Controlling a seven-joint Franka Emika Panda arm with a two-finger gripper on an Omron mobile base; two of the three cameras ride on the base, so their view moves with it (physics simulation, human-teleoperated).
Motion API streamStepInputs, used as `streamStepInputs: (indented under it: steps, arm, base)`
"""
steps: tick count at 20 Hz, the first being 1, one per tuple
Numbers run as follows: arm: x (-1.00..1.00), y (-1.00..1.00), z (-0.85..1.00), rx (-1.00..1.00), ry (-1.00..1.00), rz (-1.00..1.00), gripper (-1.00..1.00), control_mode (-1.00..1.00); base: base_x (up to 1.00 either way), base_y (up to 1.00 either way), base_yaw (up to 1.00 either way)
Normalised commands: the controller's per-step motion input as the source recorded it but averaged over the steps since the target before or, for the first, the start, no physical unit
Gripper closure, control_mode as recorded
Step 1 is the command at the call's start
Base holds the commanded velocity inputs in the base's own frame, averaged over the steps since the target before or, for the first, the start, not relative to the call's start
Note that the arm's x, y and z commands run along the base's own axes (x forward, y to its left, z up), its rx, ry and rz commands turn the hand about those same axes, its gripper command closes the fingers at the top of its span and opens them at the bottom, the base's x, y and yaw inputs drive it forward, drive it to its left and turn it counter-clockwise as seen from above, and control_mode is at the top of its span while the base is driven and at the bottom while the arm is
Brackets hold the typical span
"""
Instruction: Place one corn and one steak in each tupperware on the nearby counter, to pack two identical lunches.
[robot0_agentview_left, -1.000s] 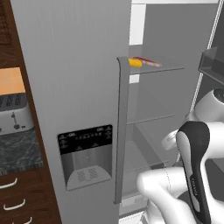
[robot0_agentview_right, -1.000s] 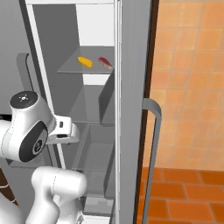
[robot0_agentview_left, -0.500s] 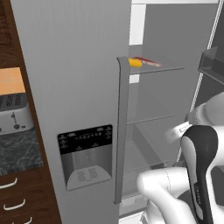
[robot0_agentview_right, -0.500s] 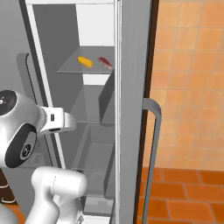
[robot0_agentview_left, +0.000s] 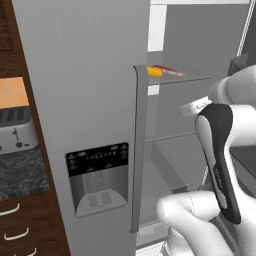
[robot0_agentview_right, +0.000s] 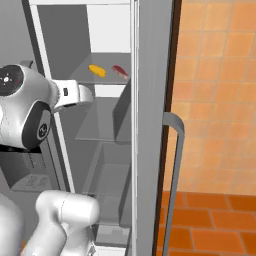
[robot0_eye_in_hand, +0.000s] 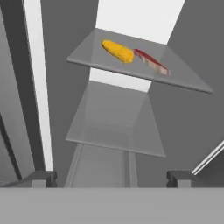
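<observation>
Fridge shelf (robot0_eye_in_hand: 183, 83) holds corn (robot0_eye_in_hand: 118, 51), steak (robot0_eye_in_hand: 151, 61); gripper (robot0_eye_in_hand: 113, 177) in front, jaws wide.

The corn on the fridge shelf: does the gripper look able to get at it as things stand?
Probably yes. The corn lies beside the steak on an open glass shelf, and the open gripper faces it with nothing between.

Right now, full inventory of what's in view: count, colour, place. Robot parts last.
corn: 1, yellow, upper glass fridge shelf, beside the steak
steak: 1, red, same shelf
glass shelves: 2, clear grey, inside the open fridge
fridge doors: 2, grey, one with dispenser panel, vertical handles
toaster: 1, silver, on the counter
counter: 1, black marbled, left of fridge, brown drawers below
wall: orange tiles, right
arm: 1, white, dark joints
gripper: 1, open, empty, in front of the shelves
</observation>
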Motion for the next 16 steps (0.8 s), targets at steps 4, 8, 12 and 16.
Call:
streamStepInputs:
  steps: [4,8,12,16]
  arm:
    - [1.00,-0.13,0.38,0.01,-0.05,0.00,-1.00,-1.00]
    - [1.00,-0.31,-0.20,0.00,0.02,0.00,-1.00,-1.00]
    - [1.00,-0.25,-0.05,0.00,0.05,0.00,-1.00,-1.00]
    - [1.00,-0.24,0.00,0.00,0.28,0.00,-1.00,-1.00]
  base:
    - [0.00,0.00,0.00]
    - [0.00,0.00,0.00]
    - [0.00,0.00,0.00]
    - [0.00,0.00,0.00]
